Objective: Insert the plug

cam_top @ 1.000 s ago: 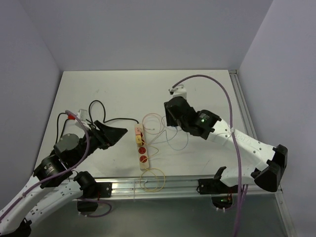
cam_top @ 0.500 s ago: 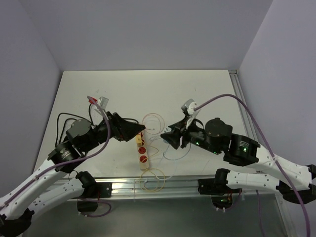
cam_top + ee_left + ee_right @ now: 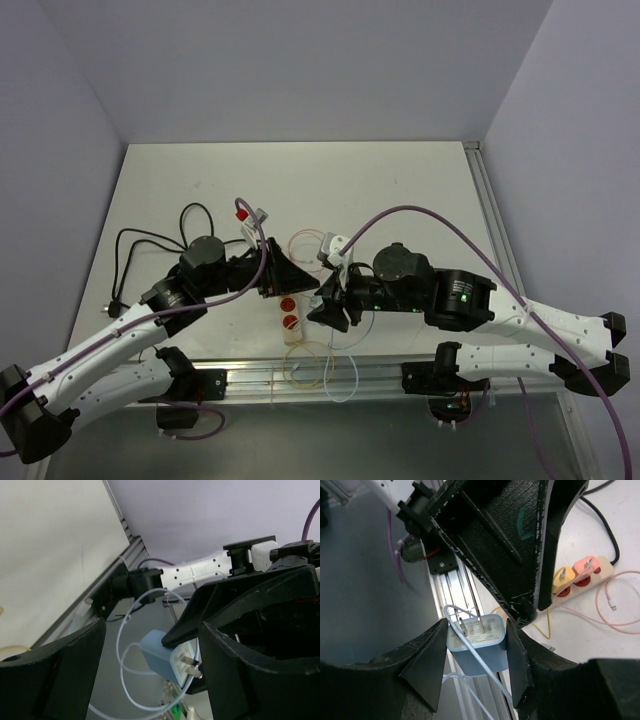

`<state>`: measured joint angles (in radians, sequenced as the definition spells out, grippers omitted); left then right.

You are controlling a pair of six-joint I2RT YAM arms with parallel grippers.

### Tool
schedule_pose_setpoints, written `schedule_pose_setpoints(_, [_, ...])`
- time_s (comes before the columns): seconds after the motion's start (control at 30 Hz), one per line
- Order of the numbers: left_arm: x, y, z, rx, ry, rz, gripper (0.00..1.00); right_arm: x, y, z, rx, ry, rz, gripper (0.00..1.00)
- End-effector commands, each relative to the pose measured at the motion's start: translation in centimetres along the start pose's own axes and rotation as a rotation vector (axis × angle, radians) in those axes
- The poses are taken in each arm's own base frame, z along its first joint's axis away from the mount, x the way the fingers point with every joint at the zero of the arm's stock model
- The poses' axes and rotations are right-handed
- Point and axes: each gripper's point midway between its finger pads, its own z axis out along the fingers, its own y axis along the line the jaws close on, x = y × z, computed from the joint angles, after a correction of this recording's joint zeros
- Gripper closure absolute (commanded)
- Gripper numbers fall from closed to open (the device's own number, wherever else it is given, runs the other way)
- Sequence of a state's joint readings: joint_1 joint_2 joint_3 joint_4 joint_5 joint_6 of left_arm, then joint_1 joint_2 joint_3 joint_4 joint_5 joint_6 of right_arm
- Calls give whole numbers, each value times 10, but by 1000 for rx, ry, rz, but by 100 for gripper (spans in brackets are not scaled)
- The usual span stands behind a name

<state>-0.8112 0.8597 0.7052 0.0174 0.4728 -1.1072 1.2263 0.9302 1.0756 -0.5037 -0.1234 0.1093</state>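
Along the bottom of the top view runs the metal rail (image 3: 250,378) at the table's near edge, and the white cable (image 3: 118,637) loops down past it. Just above the rail the two grippers stand nose to nose, with little room between them.

The right gripper (image 3: 476,630) is clamped on the sides of the blue plug (image 3: 476,647), which hangs in the air with the rail behind it. The plug's long axis runs across the fingers (image 3: 427,660). Its prongs point up the right wrist frame, toward the black body of the left gripper (image 3: 150,630). In the left wrist view the prongs aim lower right. The left gripper is spread wide and holds nothing.

From above, the plug is partly hidden by the right gripper. The power strip (image 3: 290,320) lies just left of that gripper. The right wrist view shows a yellow plug (image 3: 561,575) and a pink plug (image 3: 585,565) seated at one end of the strip. Beyond, open table (image 3: 420,190) stretches to the upper right of the frame.
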Motion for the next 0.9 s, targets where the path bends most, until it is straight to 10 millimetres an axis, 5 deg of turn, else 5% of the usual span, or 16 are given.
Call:
schedule_pose_setpoints(0.0, [8, -27, -12, 114, 30, -4, 21, -24, 2, -12, 8, -62, -46, 100])
schedule_pose_setpoints(0.87, [43, 13, 5, 8, 234, -66, 23, -11, -19, 21, 113, 96, -68, 100])
